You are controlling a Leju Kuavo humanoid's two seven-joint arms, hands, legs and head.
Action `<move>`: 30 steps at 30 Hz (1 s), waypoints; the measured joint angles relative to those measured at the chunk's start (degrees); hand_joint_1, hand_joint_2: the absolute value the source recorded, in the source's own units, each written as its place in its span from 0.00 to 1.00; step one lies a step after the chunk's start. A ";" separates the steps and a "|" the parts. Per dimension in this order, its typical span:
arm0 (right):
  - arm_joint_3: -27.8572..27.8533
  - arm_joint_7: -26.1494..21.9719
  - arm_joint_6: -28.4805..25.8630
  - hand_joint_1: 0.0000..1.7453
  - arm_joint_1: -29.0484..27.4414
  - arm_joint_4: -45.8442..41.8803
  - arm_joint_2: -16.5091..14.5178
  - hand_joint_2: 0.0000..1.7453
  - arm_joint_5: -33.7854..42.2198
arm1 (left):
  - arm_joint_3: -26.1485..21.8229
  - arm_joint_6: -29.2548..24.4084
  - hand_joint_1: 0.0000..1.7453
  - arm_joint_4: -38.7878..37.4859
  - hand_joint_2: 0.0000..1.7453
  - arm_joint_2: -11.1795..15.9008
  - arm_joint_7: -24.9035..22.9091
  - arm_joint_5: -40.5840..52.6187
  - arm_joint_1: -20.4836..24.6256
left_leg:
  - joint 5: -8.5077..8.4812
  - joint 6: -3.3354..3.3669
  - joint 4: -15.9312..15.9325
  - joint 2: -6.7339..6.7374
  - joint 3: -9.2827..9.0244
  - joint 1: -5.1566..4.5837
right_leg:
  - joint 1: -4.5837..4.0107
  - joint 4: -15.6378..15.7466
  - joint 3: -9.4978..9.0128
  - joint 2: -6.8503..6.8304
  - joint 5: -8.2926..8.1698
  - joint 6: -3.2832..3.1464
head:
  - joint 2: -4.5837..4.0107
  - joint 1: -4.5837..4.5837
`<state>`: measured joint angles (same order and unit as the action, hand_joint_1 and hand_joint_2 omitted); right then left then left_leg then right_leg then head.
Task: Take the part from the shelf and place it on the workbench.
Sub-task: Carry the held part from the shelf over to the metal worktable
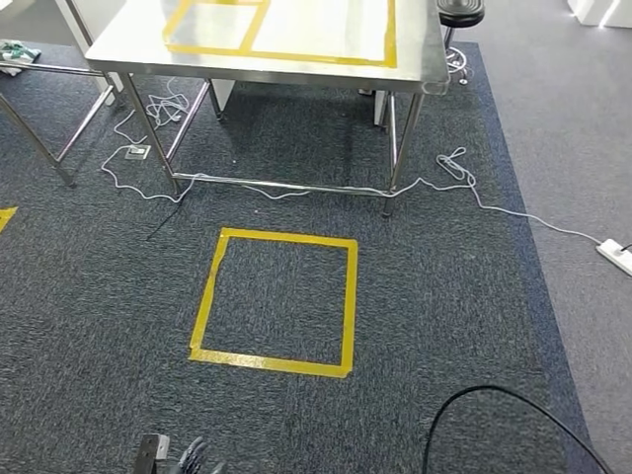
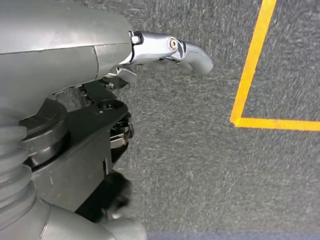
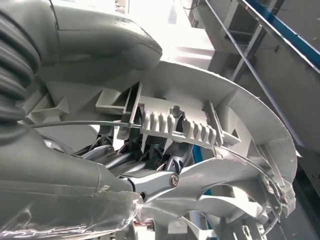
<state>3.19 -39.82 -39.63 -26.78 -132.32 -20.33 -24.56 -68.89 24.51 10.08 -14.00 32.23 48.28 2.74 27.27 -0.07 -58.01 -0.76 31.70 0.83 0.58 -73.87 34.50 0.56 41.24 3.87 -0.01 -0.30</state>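
A pale grey moulded plastic part (image 3: 234,115), curved and ribbed, sits in my right hand (image 3: 124,167), whose thumb and darker fingers close around it in the right wrist view. The steel workbench (image 1: 134,39) stands ahead at the top of the head view, with a yellow tape rectangle (image 1: 320,57) marked on its top. My left hand (image 1: 187,457) hangs low at the bottom edge of the head view. In the left wrist view the left hand (image 2: 113,115) holds nothing and its thumb (image 2: 188,52) points out over the carpet.
A yellow tape square (image 1: 349,306) marks the dark carpet between me and the bench. White cables (image 1: 477,193) trail under the bench to a power strip (image 1: 615,255). A black cable (image 1: 514,395) loops at the lower right. A stool (image 1: 460,12) and another table's legs (image 1: 38,138) flank the bench.
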 joint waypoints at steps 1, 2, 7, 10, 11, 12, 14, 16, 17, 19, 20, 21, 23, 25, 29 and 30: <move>0.00 0.00 0.00 1.00 -0.01 0.00 0.01 1.00 0.01 | -0.01 -0.26 0.00 0.00 1.00 -0.02 -0.10 -0.10 -0.05 | 0.66 -0.11 0.01 -0.15 -0.86 0.10 | 0.00 1.45 1.00 -0.01 -0.70 0.00 | 0.00 0.01; 0.00 0.00 0.00 1.00 -0.04 0.00 0.01 1.00 0.02 | -0.01 -0.45 0.00 0.00 1.00 -0.05 -0.20 -0.19 -0.06 | 1.32 -0.30 0.01 -0.29 -1.75 0.22 | 0.01 4.12 1.52 -0.04 -3.35 -0.03 | 0.00 0.02; -0.10 0.03 0.00 1.00 -0.18 0.03 0.02 1.00 0.09 | -0.03 -0.97 0.00 0.00 1.00 -0.10 -0.63 -0.33 -0.08 | 3.66 -2.16 0.09 -0.64 -4.44 0.22 | -0.27 12.33 1.74 -0.23 -15.21 -1.71 | 0.00 0.28; -0.11 0.01 0.00 1.00 -0.16 0.02 0.01 1.00 0.07 | -0.05 -1.28 0.00 0.00 1.00 -0.17 -1.21 -0.73 0.48 | 4.37 -2.94 -1.00 -0.33 -4.55 0.16 | -0.02 13.17 0.22 -0.03 -15.22 -2.73 | 0.01 0.07; -0.11 0.00 0.01 1.00 -0.15 0.02 0.00 1.00 0.06 | -0.07 -1.33 0.00 0.00 1.00 -0.19 -1.49 -0.98 0.68 | 5.35 -3.12 -3.04 -0.21 -3.46 0.14 | 0.07 13.48 -0.32 -0.04 -15.09 -3.02 | -0.01 -0.08; -0.11 0.00 0.01 1.00 -0.14 0.02 0.00 1.00 0.05 | -0.12 -1.37 0.00 0.00 1.00 -0.19 -1.71 -1.20 0.84 | 6.68 -3.28 -6.04 -0.11 -1.67 0.12 | 0.06 13.64 -0.62 -0.05 -14.92 -3.26 | -0.01 -0.22; -0.11 0.00 0.02 1.00 -0.12 0.02 0.00 1.00 0.05 | -0.34 -1.50 0.00 0.00 1.00 -0.19 -2.05 -1.44 0.96 | 8.84 -3.44 -12.37 -0.08 2.95 0.10 | -0.05 13.69 -0.87 0.03 -14.57 -3.62 | 0.00 -0.46; -0.11 0.00 0.02 1.00 -0.12 0.02 0.00 1.00 0.03 | -0.53 -1.77 0.00 0.00 1.00 -0.17 -2.11 -1.46 0.95 | 7.03 -3.28 -13.51 -0.07 5.34 0.06 | -0.20 13.68 -1.42 0.22 -14.11 -3.74 | 0.00 -0.57; -0.11 0.00 0.02 1.00 -0.12 0.02 0.00 1.00 0.02 | -0.56 -1.92 0.00 0.00 1.00 -0.16 -2.11 -1.44 0.97 | 4.37 -3.04 -11.30 -0.06 5.14 -0.01 | -0.25 13.68 -1.91 0.30 -13.81 -3.70 | 0.00 -0.62; -0.11 0.00 0.02 1.00 -0.07 0.02 0.00 1.00 0.00 | -0.57 -1.96 0.00 0.00 1.00 -0.11 -2.01 -1.36 1.02 | -0.60 -2.30 -4.99 0.04 3.51 -0.33 | -0.31 13.71 -2.73 0.36 -13.20 -3.45 | -0.01 -0.63; -0.12 0.00 0.02 1.00 -0.02 0.02 0.00 1.00 -0.01 | -0.57 -1.79 0.00 0.00 1.00 -0.09 -1.82 -1.27 1.07 | -1.65 -2.01 -2.42 0.09 2.83 -0.51 | -0.34 13.71 -2.89 0.37 -12.92 -3.18 | -0.01 -0.70; -0.13 0.00 0.02 1.00 0.03 0.02 0.00 1.00 -0.02 | -0.58 -1.39 0.00 0.00 1.00 -0.06 -1.50 -1.15 1.09 | -1.66 -1.73 -0.86 0.13 2.53 -0.67 | -0.34 13.74 -3.07 0.41 -12.74 -2.79 | -0.01 -0.74; -0.14 0.02 0.01 1.00 0.08 0.02 0.00 1.00 -0.04 | -0.61 -0.12 0.00 0.00 1.00 0.01 -0.59 -0.96 1.05 | -0.85 -1.30 0.71 -0.01 1.84 -0.71 | -0.36 13.31 -3.33 0.38 -13.09 -1.74 | 0.00 -0.92; -0.14 0.04 0.01 1.00 0.16 0.02 0.00 1.00 -0.05 | -0.65 0.88 0.00 0.01 1.00 0.08 0.09 -0.91 0.94 | -0.65 -0.53 1.43 -0.16 0.41 -0.50 | -0.29 11.94 -3.28 0.19 -12.81 -1.07 | 0.00 -0.69; -0.13 -0.02 0.01 1.00 0.23 0.00 0.02 1.00 -0.06 | -0.68 1.24 0.00 0.00 1.00 0.08 0.33 -0.84 0.79 | 0.69 0.02 1.54 0.01 -2.18 -0.28 | -0.01 0.11 4.11 0.01 -7.60 -0.29 | -0.01 0.09; -0.13 -0.02 0.02 1.00 0.22 0.00 0.02 1.00 -0.06 | -0.68 1.24 0.00 0.00 1.00 0.08 0.33 -0.83 0.69 | 1.20 -0.13 1.53 0.05 -2.84 -0.22 | 0.09 -1.69 5.91 0.00 -7.03 0.04 | 0.00 0.11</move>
<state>3.06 -39.85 -39.61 -26.56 -132.32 -20.31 -24.61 -69.57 25.75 10.08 -13.92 32.57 47.45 3.44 28.47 -0.20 -56.47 -0.72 28.86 0.61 0.66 -75.57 40.41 0.56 34.21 3.90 -0.01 -0.19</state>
